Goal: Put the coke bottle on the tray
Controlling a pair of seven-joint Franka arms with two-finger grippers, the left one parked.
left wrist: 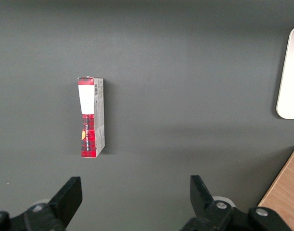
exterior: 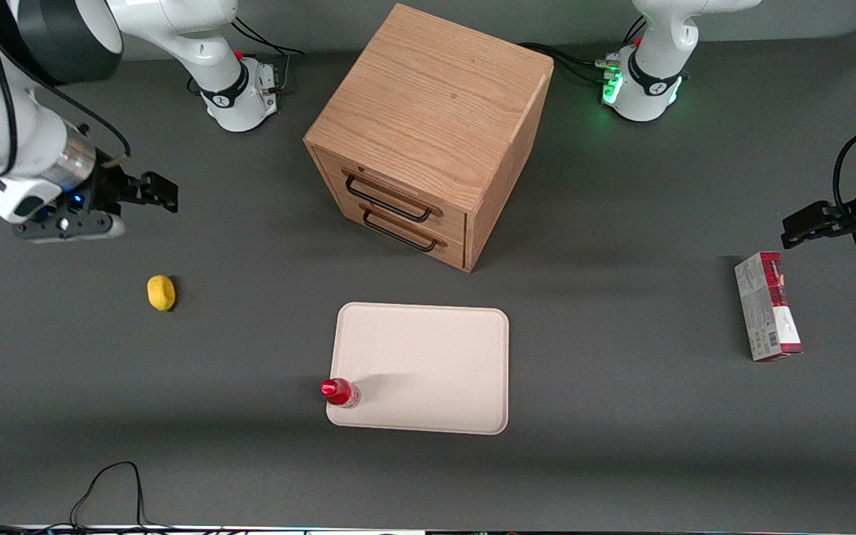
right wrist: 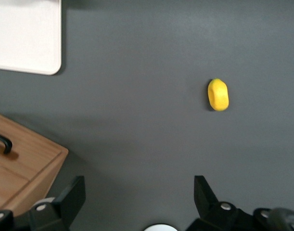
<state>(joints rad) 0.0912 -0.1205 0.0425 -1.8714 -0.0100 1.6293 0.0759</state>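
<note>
the coke bottle [exterior: 339,391] is seen standing upright on the tray [exterior: 435,357], at the corner nearest the front camera on the working arm's side, so close to the low rim that it almost overhangs it. the end effector [exterior: 142,195] is held well apart from the bottle, above the bench [exterior: 250,461] toward the working arm's end, with the yellow lemon-like object [exterior: 161,292] lying nearer the front camera than it. in the right wrist view the end effector [right wrist: 139,199] is shown with its fingers spread wide and nothing between them.

the placement is judged complete, though marginally so. a slight knock or a shake of the bench could tip the narrow, top-heavy bottle over the rim, since little tray surface is left around its base. a return pass of the arm near that corner would carry the same risk.

the bottle is small and rounded, with a glossy red cap and label and a clear lower part. the tray is a flat cream rectangle with rounded corners and a matte finish. the bench is covered in dull dark grey. the wooden drawer cabinet [exterior: 428,134] shows oak-like grain and two dark wire handles.
</note>
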